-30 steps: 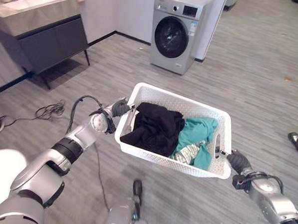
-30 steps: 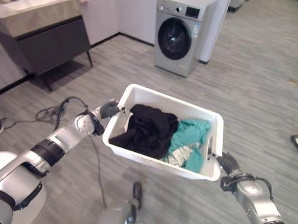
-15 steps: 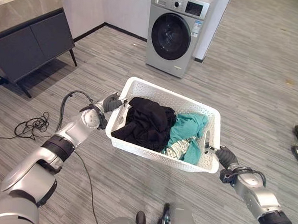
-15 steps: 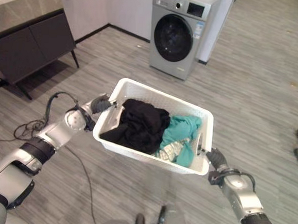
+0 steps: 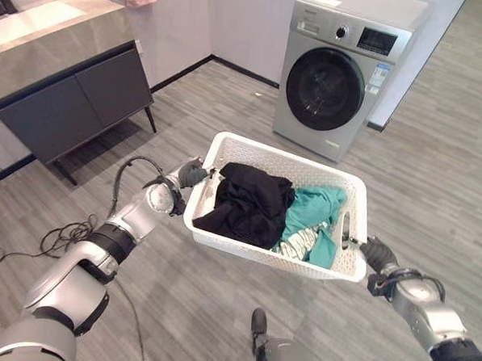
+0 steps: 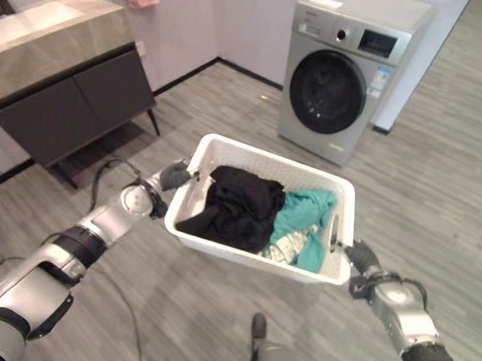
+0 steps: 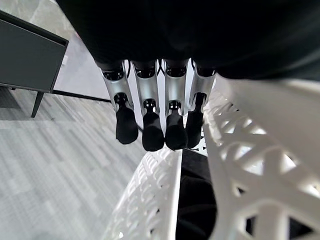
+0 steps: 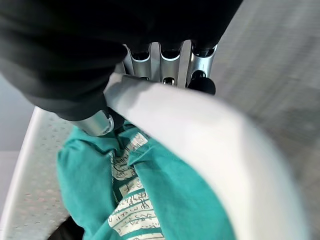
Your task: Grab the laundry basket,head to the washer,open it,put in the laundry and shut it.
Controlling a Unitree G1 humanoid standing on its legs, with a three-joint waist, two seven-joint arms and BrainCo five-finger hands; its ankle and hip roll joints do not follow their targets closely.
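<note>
I carry the white laundry basket (image 5: 280, 207) level between my left hand (image 5: 192, 175) and right hand (image 5: 376, 254), fingers hooked on each end rim so the black garment (image 5: 248, 203) and teal shirt (image 5: 313, 219) stay in; the washing machine (image 5: 343, 77) stands ahead, door closed

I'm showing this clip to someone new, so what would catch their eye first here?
The white basket, held off the floor in mid-view between the left hand and the right hand, with a black garment and a teal one heaped inside. Next, the washer just beyond it, door closed, and a dark cabinet to the left.
</note>
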